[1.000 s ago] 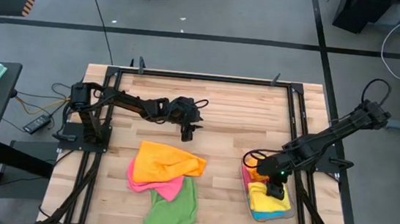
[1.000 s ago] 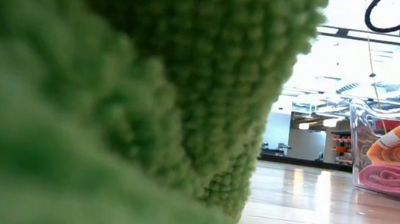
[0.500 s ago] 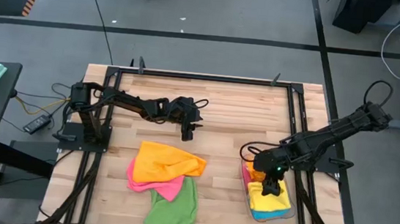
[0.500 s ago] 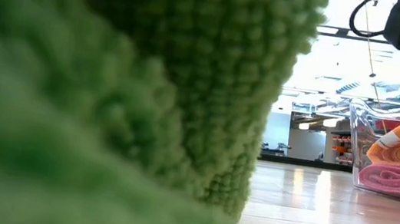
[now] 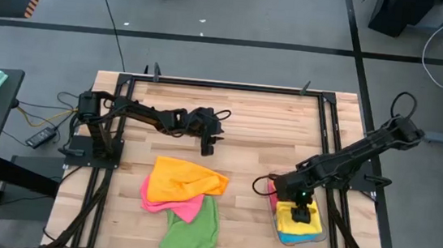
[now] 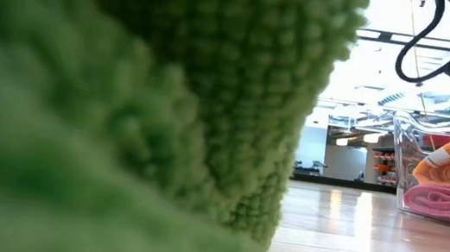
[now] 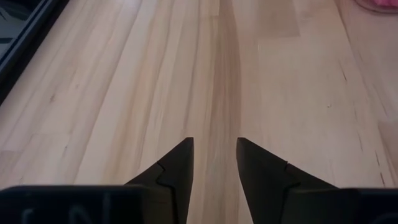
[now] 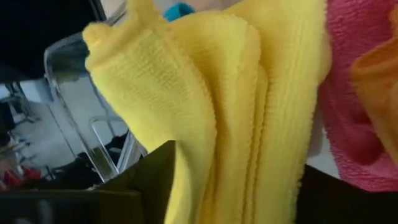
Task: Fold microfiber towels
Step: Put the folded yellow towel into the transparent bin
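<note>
1. Three loose microfiber towels lie in a pile near the front middle of the wooden table [image 5: 246, 118]: a crumpled orange towel [image 5: 183, 179] on top, a pink towel [image 5: 167, 202] partly under it, and a green towel [image 5: 192, 233] at the front edge. More folded towels sit in the clear rectangular plastic bin [image 5: 300, 225] on the right, with a folded yellow towel [image 5: 300, 221] on top.

2. Right gripper [image 5: 301, 207] is low over the bin. In its wrist view the yellow cloth [image 8: 236, 112] fills the space between the dark fingers [image 8: 146, 177]; the fingers seem spread, but I cannot tell if they pinch the cloth or only touch it.

3. Risk, as I judge it: if a fold is caught on a finger when the arm rises, the yellow towel may open or come out, and the stack under it may slide.

4. Left gripper [image 5: 207, 147] hangs over bare wood just behind the pile, its fingers [image 7: 180, 168] partly apart and holding nothing.

5. Overlap is the obstacle in the pile: pulling one cloth may drag its neighbours, and the green one could slip off the edge.

6. Green fabric [image 6: 122, 112] covers most of the low view.
</note>
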Motion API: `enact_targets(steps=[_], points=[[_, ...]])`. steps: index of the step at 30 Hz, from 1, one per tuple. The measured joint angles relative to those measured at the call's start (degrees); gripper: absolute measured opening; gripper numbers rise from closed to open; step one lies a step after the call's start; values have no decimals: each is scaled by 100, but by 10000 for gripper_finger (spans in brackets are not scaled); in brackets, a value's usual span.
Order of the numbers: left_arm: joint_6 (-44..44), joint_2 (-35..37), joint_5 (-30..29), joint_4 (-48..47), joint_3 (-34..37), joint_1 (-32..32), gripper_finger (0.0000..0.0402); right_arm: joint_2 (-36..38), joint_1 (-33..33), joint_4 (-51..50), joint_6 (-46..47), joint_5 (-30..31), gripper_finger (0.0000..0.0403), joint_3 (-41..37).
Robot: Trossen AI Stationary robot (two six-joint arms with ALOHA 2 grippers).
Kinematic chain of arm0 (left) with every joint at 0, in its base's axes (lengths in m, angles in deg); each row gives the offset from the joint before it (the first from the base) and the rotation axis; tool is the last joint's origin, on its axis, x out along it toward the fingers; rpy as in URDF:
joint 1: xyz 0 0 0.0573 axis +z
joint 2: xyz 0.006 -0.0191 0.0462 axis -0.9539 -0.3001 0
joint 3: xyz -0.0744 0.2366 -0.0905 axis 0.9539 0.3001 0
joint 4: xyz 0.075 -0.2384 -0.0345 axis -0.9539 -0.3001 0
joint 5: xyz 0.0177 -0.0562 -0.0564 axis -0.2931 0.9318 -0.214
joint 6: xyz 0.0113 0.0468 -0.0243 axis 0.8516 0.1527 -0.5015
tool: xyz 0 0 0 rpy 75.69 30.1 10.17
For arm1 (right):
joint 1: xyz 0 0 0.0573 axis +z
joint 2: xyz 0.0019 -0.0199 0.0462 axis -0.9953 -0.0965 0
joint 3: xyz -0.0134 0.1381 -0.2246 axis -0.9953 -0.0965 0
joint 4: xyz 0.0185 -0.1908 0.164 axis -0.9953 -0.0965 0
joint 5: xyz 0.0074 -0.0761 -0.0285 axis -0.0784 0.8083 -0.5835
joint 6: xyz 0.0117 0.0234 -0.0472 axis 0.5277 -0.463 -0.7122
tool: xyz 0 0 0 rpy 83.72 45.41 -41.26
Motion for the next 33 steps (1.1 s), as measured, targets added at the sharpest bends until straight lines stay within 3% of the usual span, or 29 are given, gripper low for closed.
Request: enact_targets(steps=[5, 9, 11, 19, 25, 33], points=[[-80, 0, 0, -72, 0, -41, 131, -25, -2, 8, -337, -244, 116, -1], [-107, 0, 0, -71, 0, -97, 134, -5, -14, 10, -672, -877, 34, 0], [-108, 0, 1, -68, 0, -102, 131, 85, -53, 10, -758, -1246, 14, 0], [-153, 0, 0, -73, 0, -104, 122, 886, -85, 255, -511, -2125, 16, 0], [-155, 0, 2, -94, 0, -109, 125, 1185, -21, 763, -179, -1734, 14, 7], [-107, 0, 2, -92, 0, -91, 116, 579, 153, 783, -725, -1694, 13, 7]])
